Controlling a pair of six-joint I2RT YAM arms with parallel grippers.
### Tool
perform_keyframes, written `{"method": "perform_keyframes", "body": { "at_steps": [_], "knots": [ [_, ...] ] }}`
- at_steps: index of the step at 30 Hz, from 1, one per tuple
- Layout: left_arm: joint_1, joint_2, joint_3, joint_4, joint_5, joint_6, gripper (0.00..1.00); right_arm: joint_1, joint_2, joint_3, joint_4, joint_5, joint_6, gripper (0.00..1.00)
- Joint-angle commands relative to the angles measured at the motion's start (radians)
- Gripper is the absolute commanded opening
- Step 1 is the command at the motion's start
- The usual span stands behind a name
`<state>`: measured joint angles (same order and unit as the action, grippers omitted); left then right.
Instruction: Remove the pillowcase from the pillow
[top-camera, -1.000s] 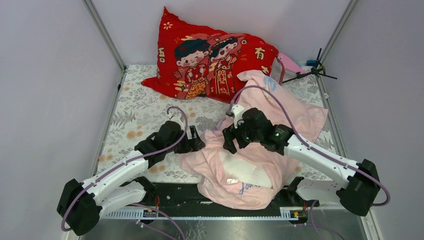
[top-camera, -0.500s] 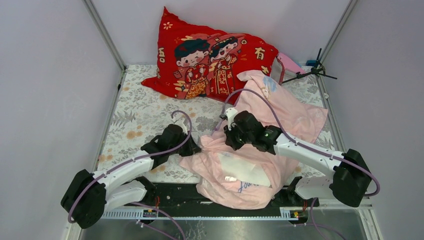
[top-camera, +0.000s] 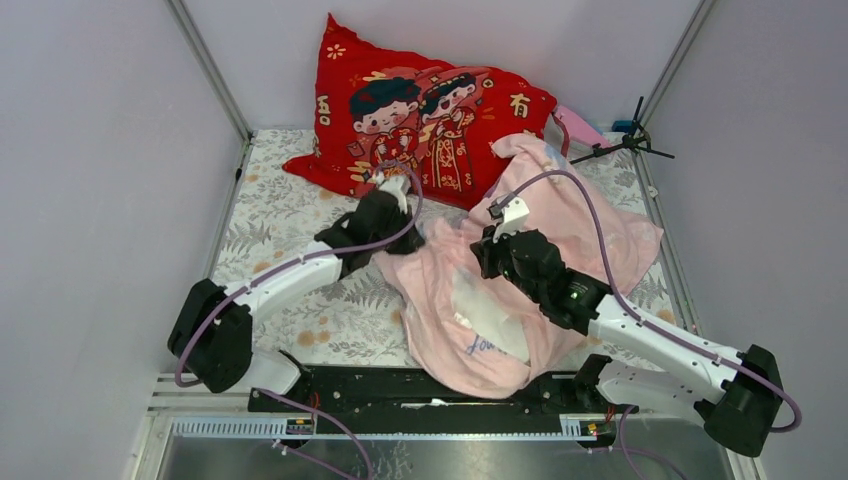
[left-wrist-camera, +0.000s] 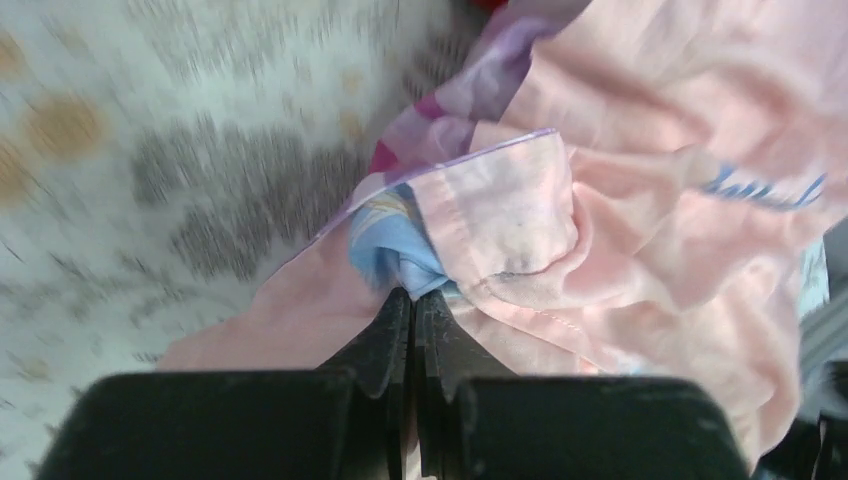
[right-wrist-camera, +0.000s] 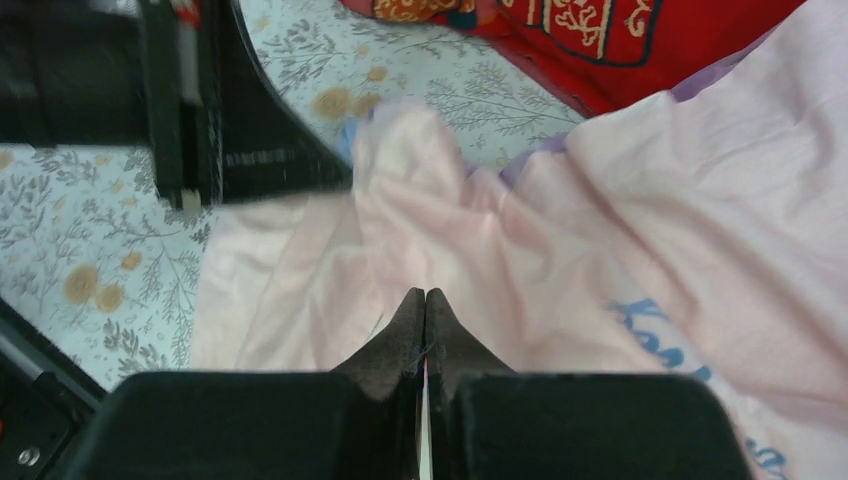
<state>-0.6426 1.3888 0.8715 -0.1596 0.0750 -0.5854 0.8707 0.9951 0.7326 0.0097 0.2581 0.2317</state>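
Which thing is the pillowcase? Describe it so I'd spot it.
Find the big red cartoon cushion at the back of the flowered table. In front of it, to the right, lies the pillowcase, a crumpled heap. Unlike the cushion, it is pale pink cloth with blue lettering.

- Soft, even light from overhead fills the booth; the top view is sharp, with no glare on the pale walls (top-camera: 100, 150).
- Shadows are faint, just soft edges under the pillowcase (top-camera: 560, 215).
- In the left wrist view, the floral table cover (left-wrist-camera: 120, 150) is smeared by motion blur.
- In the right wrist view, the table cover is crisp and the left gripper (right-wrist-camera: 332, 170) blurred.
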Motion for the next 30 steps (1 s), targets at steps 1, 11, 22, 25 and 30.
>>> {"method": "perform_keyframes", "body": {
  "at_steps": [1,11,22,25,30],
  "knots": [
    [0.019,-0.008,0.224,0.036,-0.217,0.096,0.00,0.007,-0.027,0.047,0.011,0.107,0.013,0.00],
    [0.128,-0.068,0.190,-0.116,-0.416,0.012,0.86,0.007,0.084,0.066,-0.002,0.076,0.053,0.00],
    [0.067,-0.360,-0.076,0.039,-0.012,-0.151,0.84,0.007,0.129,0.043,0.041,0.086,0.067,0.00],
    [-0.044,-0.319,-0.059,0.068,0.000,-0.172,0.82,0.006,0.130,0.037,0.053,0.082,0.070,0.00],
    [-0.165,-0.184,0.019,0.073,-0.015,-0.148,0.78,0.007,0.125,0.030,0.052,0.074,0.071,0.00]
  ]
}}
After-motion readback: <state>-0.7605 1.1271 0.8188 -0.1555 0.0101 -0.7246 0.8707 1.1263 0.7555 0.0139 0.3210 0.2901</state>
